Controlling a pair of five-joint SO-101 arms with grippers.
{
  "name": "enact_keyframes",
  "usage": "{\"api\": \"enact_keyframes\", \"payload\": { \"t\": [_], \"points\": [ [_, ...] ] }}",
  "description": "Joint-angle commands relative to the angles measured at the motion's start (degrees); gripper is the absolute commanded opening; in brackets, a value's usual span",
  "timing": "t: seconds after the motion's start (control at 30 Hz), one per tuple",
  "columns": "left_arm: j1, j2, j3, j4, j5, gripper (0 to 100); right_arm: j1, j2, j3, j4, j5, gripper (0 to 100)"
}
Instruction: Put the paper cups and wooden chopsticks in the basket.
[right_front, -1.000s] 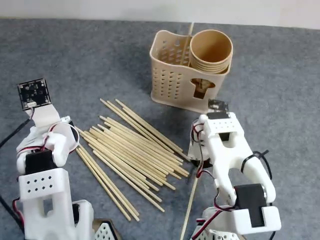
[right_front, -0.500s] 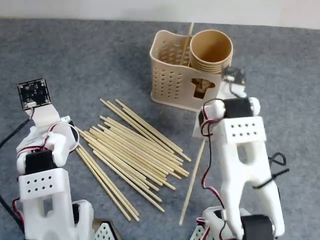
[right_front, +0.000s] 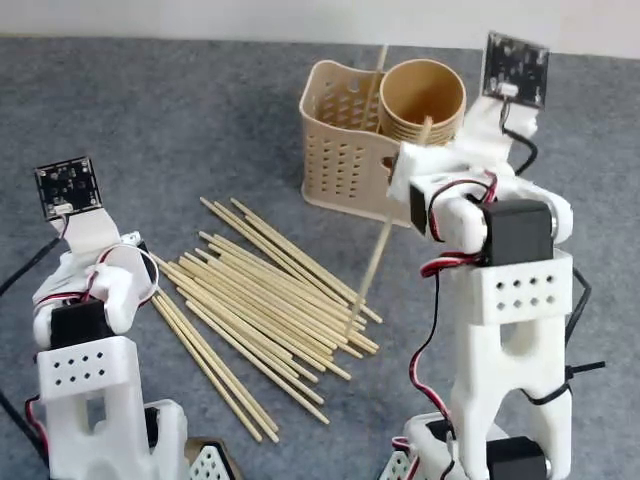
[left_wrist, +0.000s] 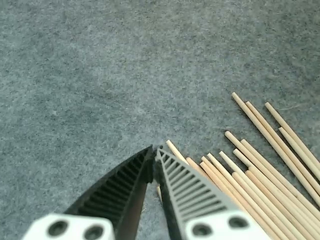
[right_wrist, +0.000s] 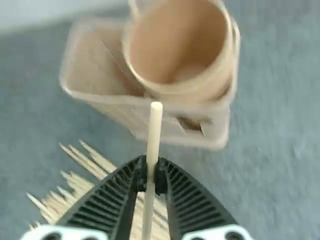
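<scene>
Though tilted, chopstick (right_front: 380, 248) pale & straight.

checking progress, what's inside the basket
A stack of paper cups fills one end of the basket; one chopstick stands beside it. The walls hide the floor and anything lying there.

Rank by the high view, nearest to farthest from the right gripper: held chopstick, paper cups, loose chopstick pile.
1. Held chopstick: clamped in the right gripper.
2. Paper cups: in the basket, just beyond.
3. Chopstick pile: on the table, farthest.
</scene>
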Motion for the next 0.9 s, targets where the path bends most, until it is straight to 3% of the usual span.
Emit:
{"api": "enact_keyframes", "payload": {
  "t": [0.0,0.6,0.87],
  "points": [
    [-0.4,-1.2,-0.3,-1.1,0.3,3,-2.1,-2.7,-3.5,-6.4,-0.5,0.5],
    [-0.4,-1.2,-0.3,-1.0,0.3,3,-2.6,-2.4,-2.9,-43.2,0.0,0.5],
    [-0.4,-1.2,-0.3,-0.9,0.3,3,-2.4,-1.5,-1.6,-53.8,0.1,0.5]
  ]
}}
